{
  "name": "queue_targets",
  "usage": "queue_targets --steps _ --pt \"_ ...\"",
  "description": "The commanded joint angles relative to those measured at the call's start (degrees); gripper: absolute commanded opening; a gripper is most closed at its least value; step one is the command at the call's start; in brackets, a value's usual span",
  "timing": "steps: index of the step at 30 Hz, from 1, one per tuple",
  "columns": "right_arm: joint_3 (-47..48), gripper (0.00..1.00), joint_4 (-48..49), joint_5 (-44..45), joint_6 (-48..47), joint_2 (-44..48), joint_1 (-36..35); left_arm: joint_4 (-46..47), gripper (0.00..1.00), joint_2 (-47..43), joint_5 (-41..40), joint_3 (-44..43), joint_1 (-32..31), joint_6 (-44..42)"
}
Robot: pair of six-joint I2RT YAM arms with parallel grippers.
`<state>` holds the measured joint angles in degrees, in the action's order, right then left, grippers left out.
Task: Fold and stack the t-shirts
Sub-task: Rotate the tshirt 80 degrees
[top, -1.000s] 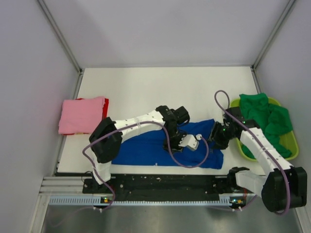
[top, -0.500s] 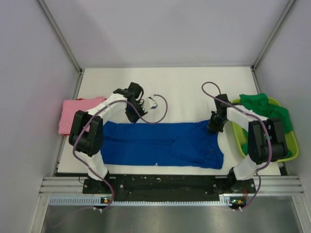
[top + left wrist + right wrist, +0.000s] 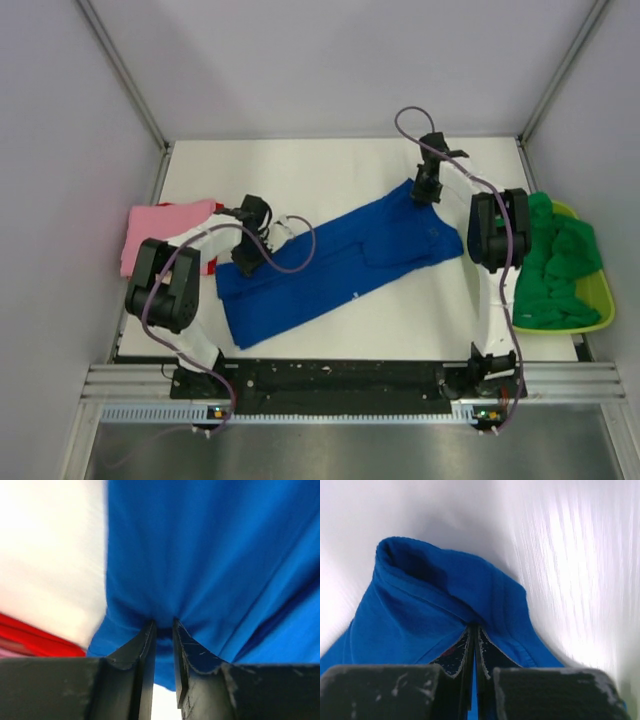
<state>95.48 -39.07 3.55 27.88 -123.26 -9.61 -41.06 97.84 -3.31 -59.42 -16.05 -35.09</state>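
**Position.** The blue t-shirt (image 3: 330, 260) is laid diagonally across the surface (image 3: 330, 170), running from near-left to far-right. It is partly spread, and a doubled-over section is noted towards its far-right end. A pink t-shirt (image 3: 160, 235) is folded at the left edge, over a red cloth (image 3: 30, 635). The green t-shirts (image 3: 555, 260) are heaped in the basket (image 3: 590, 320) on the right.

**Grip.** The left fingers (image 3: 150, 632) are drawn almost together on a gathered pinch of blue cloth at the shirt's left end. The right fingers (image 3: 468, 645) are pressed fully together on a raised edge at the far-right end.

**Step in hand (judged).** The shirt is being stretched flat for folding.

**Recommendations.**
- Tension should be applied evenly between both ends so the doubled section is drawn out.
- Both ends should be lowered together, close to the surface, so no slack is trapped.
- The left end should be kept off the pink stack.
- The thin left-hand pinch is judged liable to slip under a hard pull.
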Motion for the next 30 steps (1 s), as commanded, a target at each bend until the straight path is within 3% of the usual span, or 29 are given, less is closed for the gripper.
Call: queue_targets --steps 1,4,8,15,21,25,30 --pt "16.1 0.00 -2.6 7.6 -4.7 -7.8 0.5 -12.5 0.26 -5.9 14.4 1.4 0.6 1.2" --pt "19.3 0.00 -2.6 5.6 -8.4 -5.0 0.3 -17.1 0.28 -10.8 18.2 1.0 0.8 0.5" --pt "13.8 0.00 -2.6 3.5 -12.1 3.0 -0.6 -17.2 0.31 -14.6 14.0 -1.8 1.4 1.3" --pt "-10.5 0.00 -1.5 2.4 -7.1 16.2 -0.9 -6.6 0.28 -4.6 1.3 -3.8 2.3 4.1" --pt "-20.2 0.00 0.6 1.4 -6.6 15.4 -0.9 -1.3 0.27 1.0 -5.8 -0.9 3.2 3.8" --pt "-15.5 0.00 0.1 2.8 -7.4 8.1 -0.9 -1.2 0.28 0.4 -4.4 3.9 3.1 3.2" --pt "8.1 0.00 -6.7 3.2 -9.2 -7.4 0.3 -4.8 0.29 -5.5 3.0 12.5 2.2 1.9"
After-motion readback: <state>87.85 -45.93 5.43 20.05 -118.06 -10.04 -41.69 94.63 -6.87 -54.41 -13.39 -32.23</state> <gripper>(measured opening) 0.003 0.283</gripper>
